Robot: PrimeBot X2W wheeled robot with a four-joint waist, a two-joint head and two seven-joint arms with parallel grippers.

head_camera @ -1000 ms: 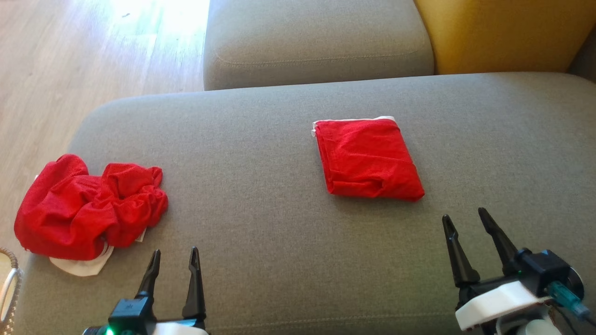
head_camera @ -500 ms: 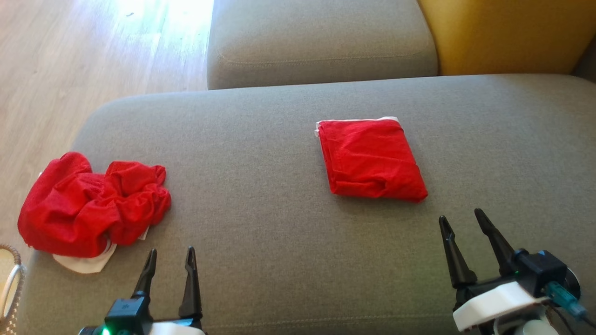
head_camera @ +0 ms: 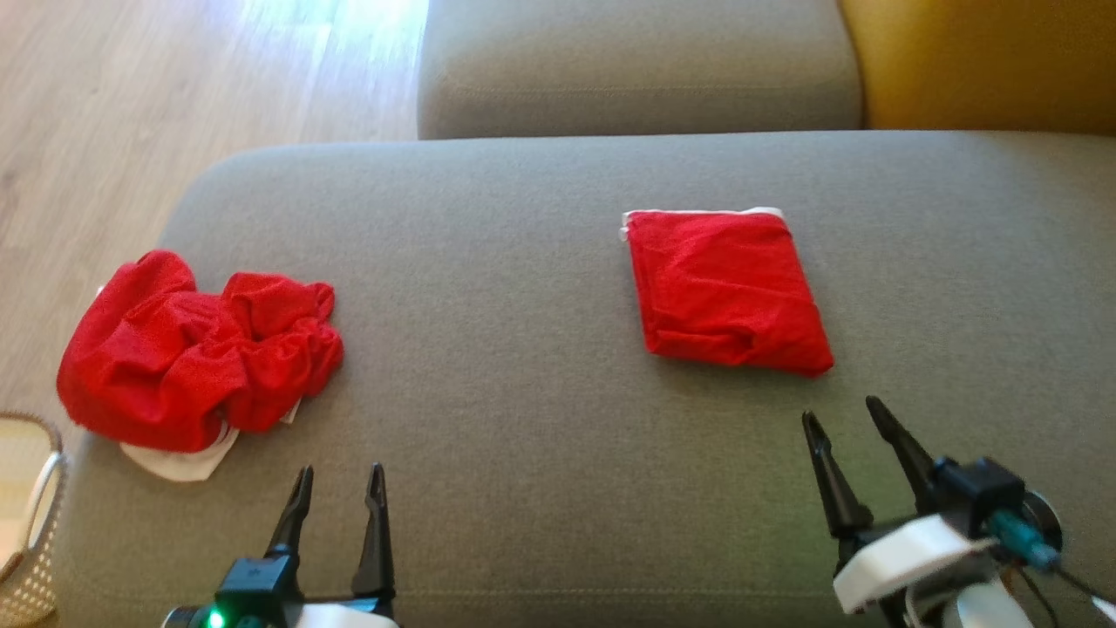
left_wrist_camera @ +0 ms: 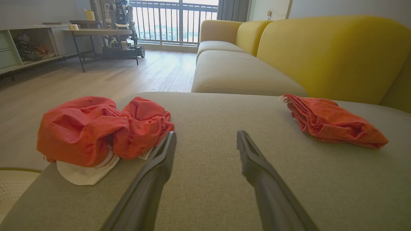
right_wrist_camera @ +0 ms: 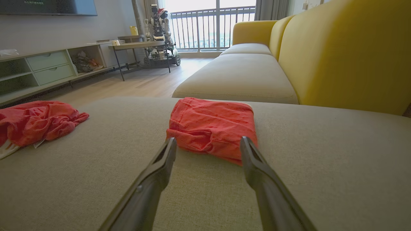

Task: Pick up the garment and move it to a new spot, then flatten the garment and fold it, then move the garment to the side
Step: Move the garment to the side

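Note:
A crumpled red garment lies in a heap at the left end of the grey sofa seat, with a white part sticking out beneath it. A second red garment, folded into a flat square, rests right of centre. My left gripper hovers open just right of the heap, touching nothing. My right gripper is open too, its fingers pointing at the near edge of the folded piece, a short gap away.
Another grey seat cushion lies beyond, with the yellow backrest at the far right. Wooden floor runs along the left. A woven basket stands at the sofa's near left corner. A table and shelves stand across the room.
The whole head view has shifted, so the camera moved. Both garments lie as they did. Both grippers stay open and near the front edge.

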